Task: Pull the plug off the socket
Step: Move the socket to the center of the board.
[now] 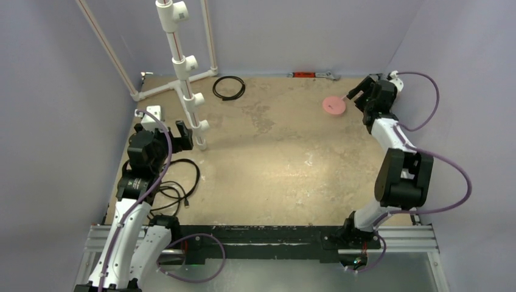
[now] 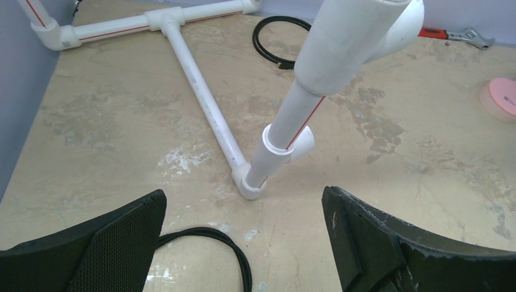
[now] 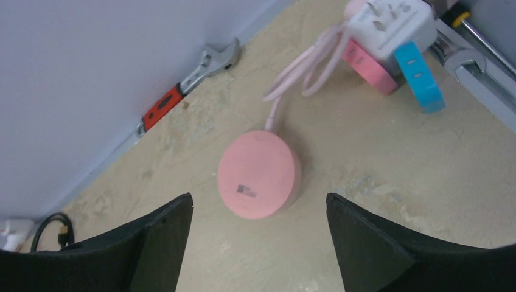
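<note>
The socket (image 3: 392, 25), a white cube adapter with dark slots, lies at the top right of the right wrist view. A pink plug (image 3: 367, 61) sits against its underside. A pink cable (image 3: 304, 67) runs from it to a flat pink disc (image 3: 260, 173). A blue plug (image 3: 418, 76) sticks out of the cube's side. My right gripper (image 3: 258, 243) is open and empty, just short of the disc and well apart from the socket. In the top view my right gripper (image 1: 356, 92) is beside the disc (image 1: 333, 105), and the arm hides the socket. My left gripper (image 1: 181, 135) is open and empty at the far left.
A white PVC pipe stand (image 1: 182, 61) rises just ahead of my left gripper (image 2: 243, 243). Black cable (image 2: 237, 249) loops on the table under that gripper. A black cable coil (image 1: 229, 88) and a red-handled wrench (image 1: 313, 75) lie by the back wall. A small white block (image 1: 152, 114) sits at the left edge.
</note>
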